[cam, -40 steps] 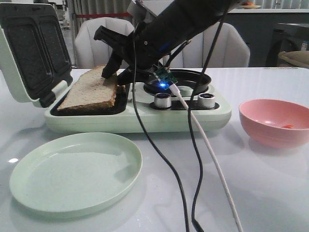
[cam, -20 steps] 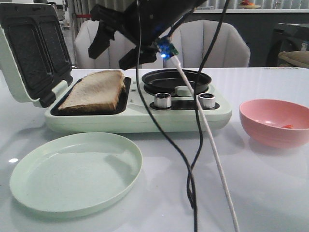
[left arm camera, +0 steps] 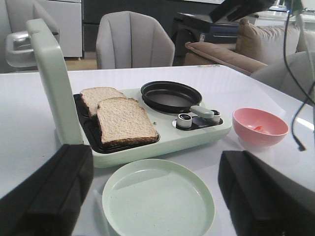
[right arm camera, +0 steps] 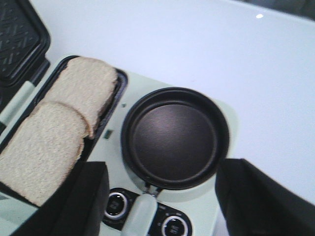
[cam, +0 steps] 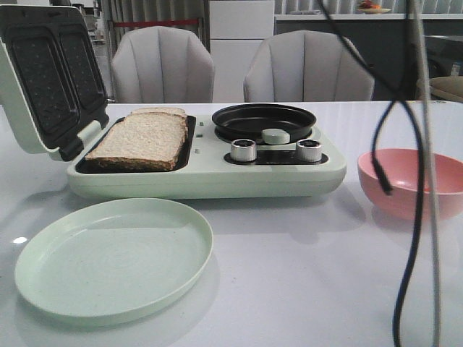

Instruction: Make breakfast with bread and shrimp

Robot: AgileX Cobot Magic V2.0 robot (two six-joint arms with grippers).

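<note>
Two pale beige bread slices (cam: 141, 139) with dark crust lie overlapping in the open mint-green sandwich maker's (cam: 202, 177) black tray, at nine o'clock from its round black pan (cam: 263, 119). The tiny orange-pink shrimp (left arm camera: 259, 129) sits in the pink bowl (left arm camera: 260, 126). Both the left gripper (left arm camera: 155, 196) and right gripper (right arm camera: 162, 206) gape wide, holding nothing.

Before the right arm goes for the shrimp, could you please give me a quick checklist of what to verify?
1. Bread in the sandwich tray: ok, two slices lie overlapping in it.
2. Sandwich maker lid open: ok, it stands up.
3. Shrimp in the pink bowl: ok in the left wrist view; hidden by the hanging cables in the front view.
4. Right gripper empty: ok, fingers apart above the black pan, nothing between them.
5. Left gripper empty: ok, open, holding nothing.
6. Green plate free: ok, nothing on it.
</note>
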